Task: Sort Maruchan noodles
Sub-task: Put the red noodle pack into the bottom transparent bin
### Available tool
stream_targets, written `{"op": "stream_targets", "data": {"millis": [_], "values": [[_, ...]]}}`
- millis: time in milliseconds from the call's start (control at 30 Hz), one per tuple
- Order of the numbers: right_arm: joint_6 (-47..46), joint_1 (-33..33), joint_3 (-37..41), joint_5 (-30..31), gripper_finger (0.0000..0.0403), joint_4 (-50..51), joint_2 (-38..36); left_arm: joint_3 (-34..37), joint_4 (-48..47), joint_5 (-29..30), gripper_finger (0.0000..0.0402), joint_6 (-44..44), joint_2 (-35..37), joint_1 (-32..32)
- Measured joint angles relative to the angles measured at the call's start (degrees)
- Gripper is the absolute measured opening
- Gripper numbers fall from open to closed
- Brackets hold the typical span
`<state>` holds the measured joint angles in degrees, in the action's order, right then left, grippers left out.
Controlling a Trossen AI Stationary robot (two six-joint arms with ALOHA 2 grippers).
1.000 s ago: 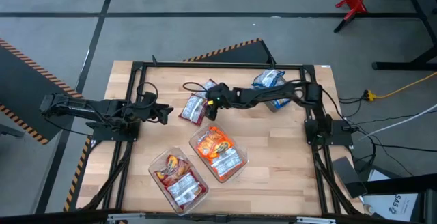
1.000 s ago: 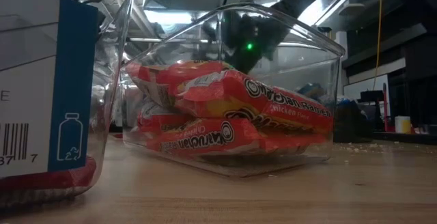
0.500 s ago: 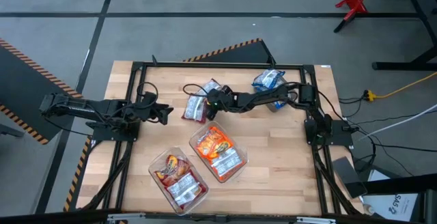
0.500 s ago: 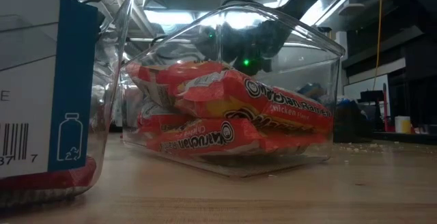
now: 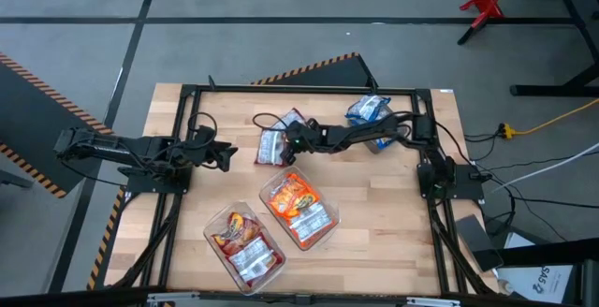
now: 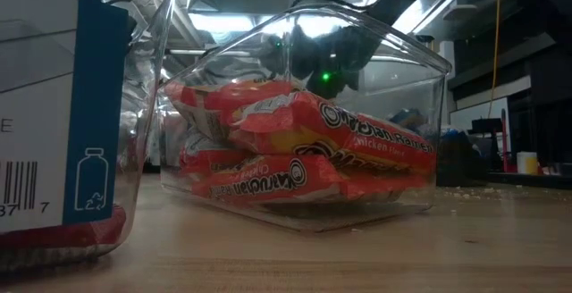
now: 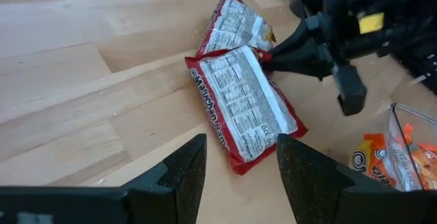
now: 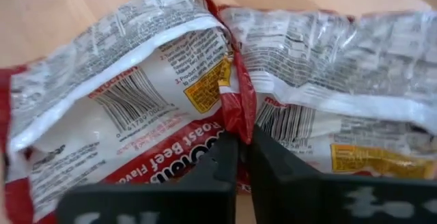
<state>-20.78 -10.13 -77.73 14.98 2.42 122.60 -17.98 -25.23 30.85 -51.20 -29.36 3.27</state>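
Two red-and-silver Maruchan noodles packets lie print side up on the wood at the table's far middle, the near one (image 5: 270,146) (image 7: 242,108) and the far one (image 5: 294,123) (image 7: 235,26). My right gripper (image 5: 288,142) (image 8: 244,162) reaches in from the table's right and is shut on the near packet's edge. My left gripper (image 5: 227,156) (image 7: 235,176) waits open just left of the packets, level with them, touching nothing. Orange packets fill a clear tub (image 5: 299,209) (image 6: 304,150). My right gripper pinches the near packet's red end seam (image 8: 237,118) between its two fingertips (image 7: 265,57), at the corner beside the far packet. The fingers come slanting down from the table's right. The packet rests flat on the table, print side up.
A second clear tub (image 5: 245,246) with red packets stands near the front edge, left of the orange one. Blue packets (image 5: 368,110) sit at the far right beside the right arm. A black frame (image 5: 299,89) rims the table.
My right gripper has sunk a little onto the red packets and shut on the near packet's edge. Both packets stay on the table.
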Motion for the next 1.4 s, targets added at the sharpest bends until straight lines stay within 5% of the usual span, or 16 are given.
{"op": "stream_targets", "data": {"millis": [667,833,1100,1300,1400], "values": [[2.84,0.04,-0.07,-1.25,0.0000,-0.22,-12.12,0.00,-0.02,0.03,0.0172,0.92,0.00,0.00],[6.19,0.05,-0.13,-5.67,0.0000,0.42,-17.70,0.00,-0.04,0.03,0.0172,0.92,0.00,0.00],[6.74,0.38,-0.16,6.83,0.0000,24.05,-23.00,0.00,-0.02,0.07,0.0172,2.29,0.00,0.00],[9.50,1.22,-0.16,-2.74,0.0000,27.67,-23.89,0.00,-0.04,0.09,0.0172,2.27,0.00,0.00],[9.06,2.44,-0.24,-1.73,0.0000,30.21,-23.89,0.00,-0.02,0.03,0.0172,2.26,0.00,0.02]]}}
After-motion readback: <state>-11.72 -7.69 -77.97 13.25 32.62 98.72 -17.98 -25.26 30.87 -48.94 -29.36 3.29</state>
